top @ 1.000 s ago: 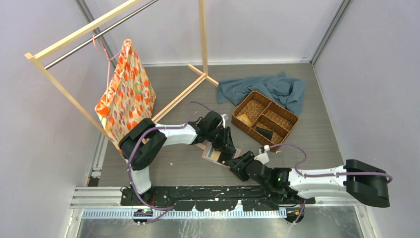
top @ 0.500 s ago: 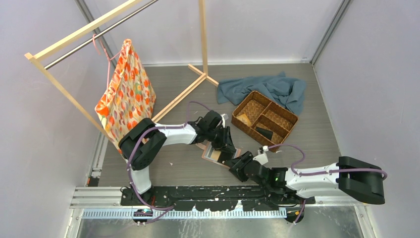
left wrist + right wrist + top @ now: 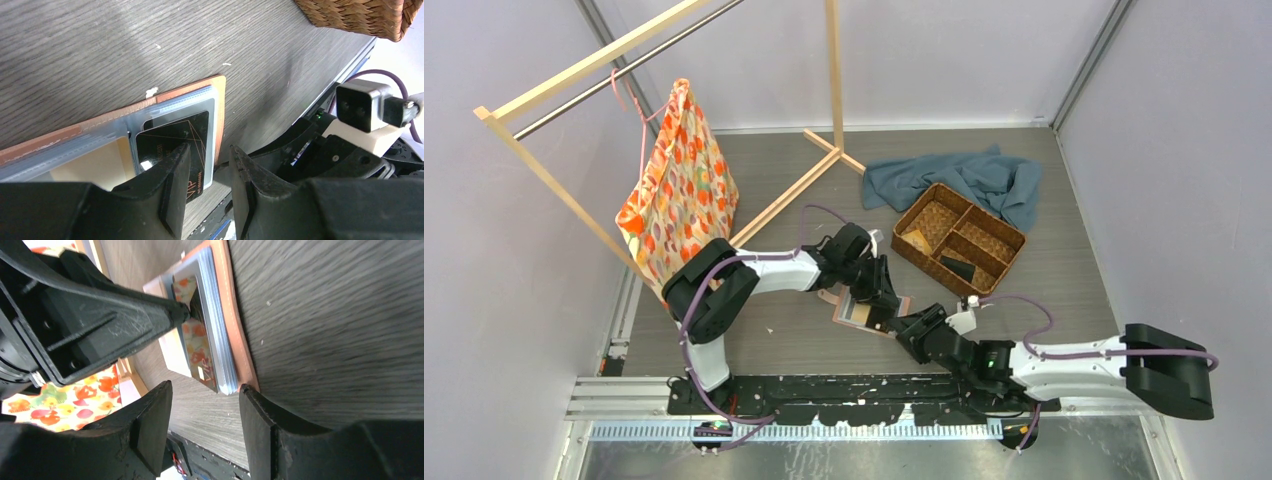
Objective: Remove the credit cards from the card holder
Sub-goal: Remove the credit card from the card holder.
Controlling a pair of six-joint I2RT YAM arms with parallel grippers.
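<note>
Where the left arm reaches down over the open holder [image 3: 187, 91], the left pincer [image 3: 209, 156] has its jaws a narrow way apart, clamped on nothing. One finger [image 3: 172, 175] holds its tip over the black card [image 3: 172, 132]. The other finger hangs over the holder too, inside its edge.

The right pincer [image 3: 205, 390] lies low at the table, jaws wide apart and empty. The holder's near corner is just ahead of the gap. Whether either finger touches the corner cannot be told.

There is one holder, lying flat and spread open on the table between the two arms, salmon side down and clear sleeves up. Three cards show in it:
- The black card is uppermost, and its end pokes out past the sleeve toward the holder's edge.
- The pale card [image 3: 180, 107] is tucked under the black card, in the same half.
- The tan card [image 3: 95, 162] sits in the other half.

All three cards are within the holder, and none lies loose on the table.

Well apart from the holder, further back on the right, is one basket [image 3: 996, 265] with three compartments. A dark pointed thing [image 3: 960, 268] sits in one compartment and a tan thing [image 3: 916, 240] in another. One blue cloth [image 3: 984, 175] lies crumpled behind the basket, touching it. One patterned bag [image 3: 679, 185] hangs from the one wooden rack [image 3: 574, 68] at the left.
</note>
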